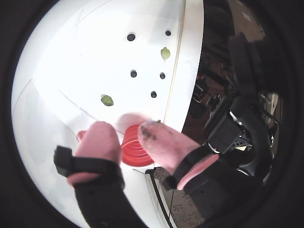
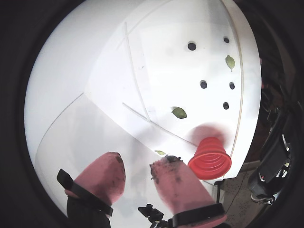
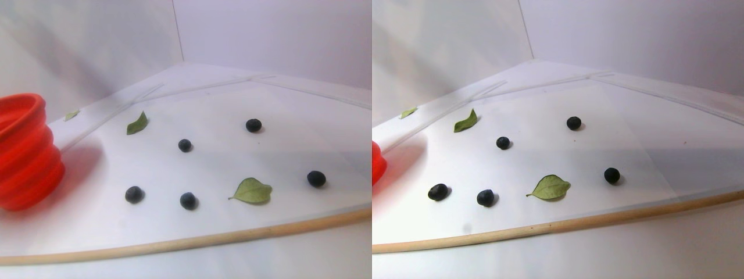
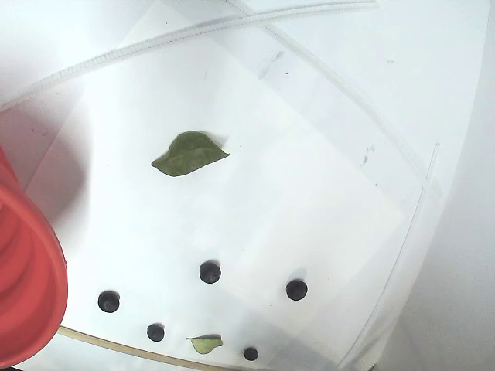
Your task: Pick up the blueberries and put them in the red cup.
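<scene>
5 near-black blueberries [image 3: 185,145], green leaves [image 3: 252,190], a red-orange cup [image 3: 23,152], pink end effector [image 1: 126,137] fingers.

Five blueberries [image 3: 185,145] lie loose on a white tabletop [image 3: 290,151], beside a red cup [image 3: 23,151].
The small, round, near-black berries sit scattered and well apart from one another, none touching; the large ridged red-orange cup with its thick rounded rim stands upright at the tabletop's edge, apart from them.
</scene>
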Controlling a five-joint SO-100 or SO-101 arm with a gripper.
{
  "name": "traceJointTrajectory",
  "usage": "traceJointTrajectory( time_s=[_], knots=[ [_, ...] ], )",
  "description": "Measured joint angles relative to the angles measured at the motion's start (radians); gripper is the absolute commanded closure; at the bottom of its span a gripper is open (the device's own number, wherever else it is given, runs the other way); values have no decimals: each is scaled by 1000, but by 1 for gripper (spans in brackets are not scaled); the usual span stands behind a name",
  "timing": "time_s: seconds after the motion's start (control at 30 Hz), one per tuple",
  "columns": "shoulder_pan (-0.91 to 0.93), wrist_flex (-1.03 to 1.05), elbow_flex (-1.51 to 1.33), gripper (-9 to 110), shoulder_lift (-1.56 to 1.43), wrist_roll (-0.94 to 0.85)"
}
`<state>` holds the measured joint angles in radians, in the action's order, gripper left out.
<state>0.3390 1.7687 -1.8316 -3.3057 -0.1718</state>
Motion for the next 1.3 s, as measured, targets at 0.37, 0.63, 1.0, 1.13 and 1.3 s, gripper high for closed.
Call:
traceJointTrajectory(
  time_s=[0.37, 0.63, 1.0, 1.13, 1.3],
  knots=[
    [-38, 0, 0, 91, 0, 0],
    [-71, 0, 0, 91, 0, 0],
    [-58, -11, 0, 90, 0, 0],
    [-58, -11, 0, 91, 0, -14],
    [-89, -11, 0, 91, 0, -26]
  ],
)
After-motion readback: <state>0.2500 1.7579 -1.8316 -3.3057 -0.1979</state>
